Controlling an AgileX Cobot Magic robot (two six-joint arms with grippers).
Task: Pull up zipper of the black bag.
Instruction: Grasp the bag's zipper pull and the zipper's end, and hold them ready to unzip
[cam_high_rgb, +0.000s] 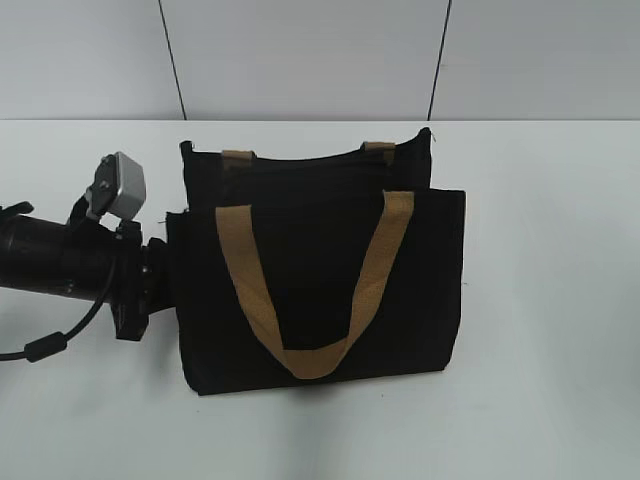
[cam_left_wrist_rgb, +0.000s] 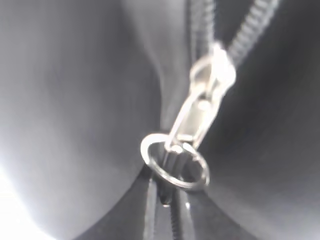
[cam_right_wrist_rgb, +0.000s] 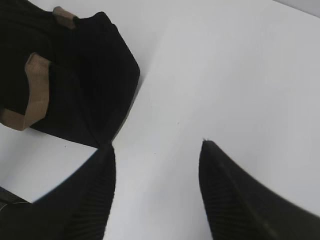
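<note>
Though elsewhere hidden, zipper (cam_left_wrist_rgb: 205, 100) close-up.

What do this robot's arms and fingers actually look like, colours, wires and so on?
The left arm is a matte black tube ending in a blocky black wrist, with a small silver-grey camera box on top and a thin black cable looping beneath. The right gripper has two black, finely ribbed, pointed fingers.

Bare table (cam_high_rgb: 550, 300) right of the black bag (cam_high_rgb: 320, 290).
</note>
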